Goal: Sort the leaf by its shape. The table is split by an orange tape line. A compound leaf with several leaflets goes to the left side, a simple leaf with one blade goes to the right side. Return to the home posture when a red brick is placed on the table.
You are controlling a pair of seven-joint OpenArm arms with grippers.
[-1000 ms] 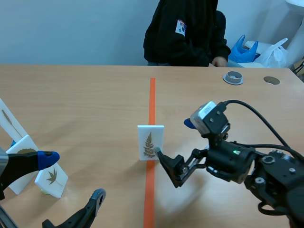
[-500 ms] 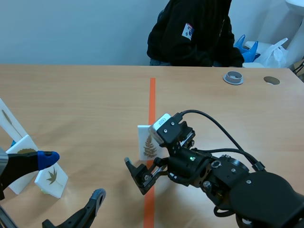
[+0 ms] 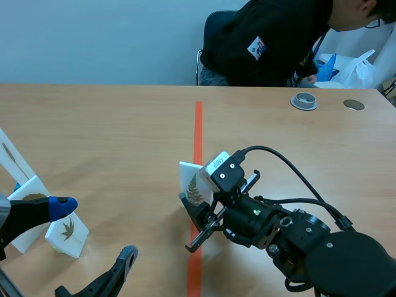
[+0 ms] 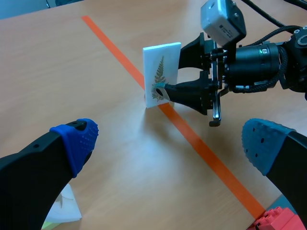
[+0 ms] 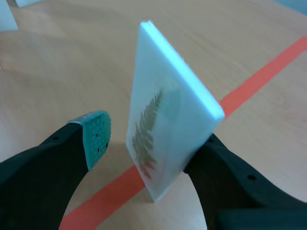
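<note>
A white card with a fern-like compound leaf [image 3: 193, 185] [image 4: 160, 74] [image 5: 158, 120] stands tilted on the orange tape line [image 3: 198, 124]. My right gripper [image 3: 199, 219] [image 5: 148, 143] straddles it. One finger touches the card's back. The green pad [image 5: 96, 134] of the other sits a small gap off the printed face, so the gripper is open. My left gripper [image 3: 93, 230] [image 4: 168, 143] is open low on the left, empty, well short of the card. A red brick [image 4: 280, 221] lies beside its right finger.
White leaf cards stand at the left edge, one with a maple-like leaf [image 3: 67, 234], another [image 3: 28, 189] behind it. A grey ring [image 3: 304, 101] and a dark disc [image 3: 354, 104] lie far right. A person [image 3: 272, 43] leans across the far side.
My right arm swung left from beside the card to around it, and its fingers came closer together. The card now tilts. The person leaned to the right. My left arm kept still.
</note>
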